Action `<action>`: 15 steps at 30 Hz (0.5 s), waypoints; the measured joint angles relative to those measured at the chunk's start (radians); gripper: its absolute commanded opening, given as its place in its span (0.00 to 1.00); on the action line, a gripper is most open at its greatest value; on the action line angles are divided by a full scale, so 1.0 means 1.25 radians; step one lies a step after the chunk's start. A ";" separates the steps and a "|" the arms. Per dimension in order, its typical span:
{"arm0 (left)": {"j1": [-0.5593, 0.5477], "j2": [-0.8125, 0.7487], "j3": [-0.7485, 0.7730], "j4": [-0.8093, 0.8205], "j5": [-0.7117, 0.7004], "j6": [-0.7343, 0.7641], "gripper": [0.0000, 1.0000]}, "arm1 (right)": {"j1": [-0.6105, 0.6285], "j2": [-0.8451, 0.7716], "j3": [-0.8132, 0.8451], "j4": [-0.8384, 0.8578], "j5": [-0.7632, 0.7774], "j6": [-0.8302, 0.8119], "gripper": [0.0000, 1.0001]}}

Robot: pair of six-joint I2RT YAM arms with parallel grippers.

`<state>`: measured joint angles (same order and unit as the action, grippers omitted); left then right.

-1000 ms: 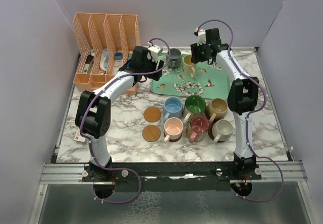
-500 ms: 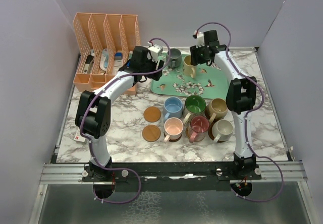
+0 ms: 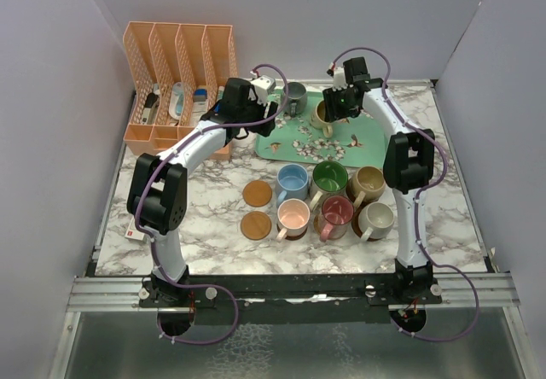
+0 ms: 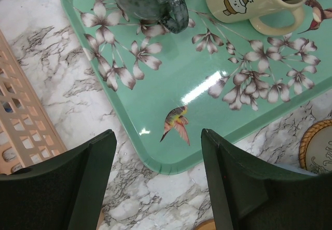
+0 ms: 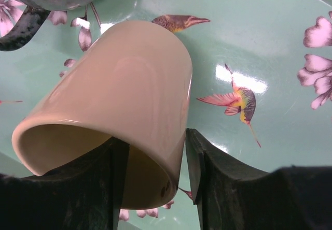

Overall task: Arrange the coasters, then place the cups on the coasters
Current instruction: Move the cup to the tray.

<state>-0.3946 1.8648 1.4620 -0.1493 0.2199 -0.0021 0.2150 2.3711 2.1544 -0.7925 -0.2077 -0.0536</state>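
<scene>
On the teal floral tray point(image 3: 345, 148) stand a grey cup point(image 3: 294, 97) and a yellow cup point(image 3: 318, 115). My right gripper point(image 3: 334, 106) is down on the yellow cup point(image 5: 124, 80). One finger is inside its mouth and the other just outside the wall, and the jaws stand wider than the wall. My left gripper point(image 4: 158, 137) hangs open and empty over the tray's point(image 4: 171, 85) near left corner. Two bare coasters point(image 3: 257, 193) point(image 3: 255, 224) lie on the marble. Beside them, blue point(image 3: 293, 180), green point(image 3: 329, 177), tan point(image 3: 369, 181), pink point(image 3: 293, 216), dark red point(image 3: 338, 212) and cream point(image 3: 376, 218) cups sit on coasters.
An orange file rack point(image 3: 179, 76) holding small items stands at the back left, close to my left arm. A white card point(image 3: 135, 232) lies at the table's left edge. Purple-grey walls close in the back and both sides.
My right gripper has come down and toward the front onto the yellow cup, its jaws narrowing a little. The left arm and the other cups have stayed put, but the yellow cup has shifted and tipped a little toward the front.
</scene>
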 measured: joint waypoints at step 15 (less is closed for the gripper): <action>0.000 0.000 -0.007 0.002 0.013 0.000 0.70 | 0.000 -0.027 -0.027 -0.014 0.000 0.003 0.20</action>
<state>-0.3946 1.8648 1.4536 -0.1463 0.2363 -0.0021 0.2150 2.3367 2.1201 -0.8104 -0.2073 -0.0502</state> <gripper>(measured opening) 0.696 0.258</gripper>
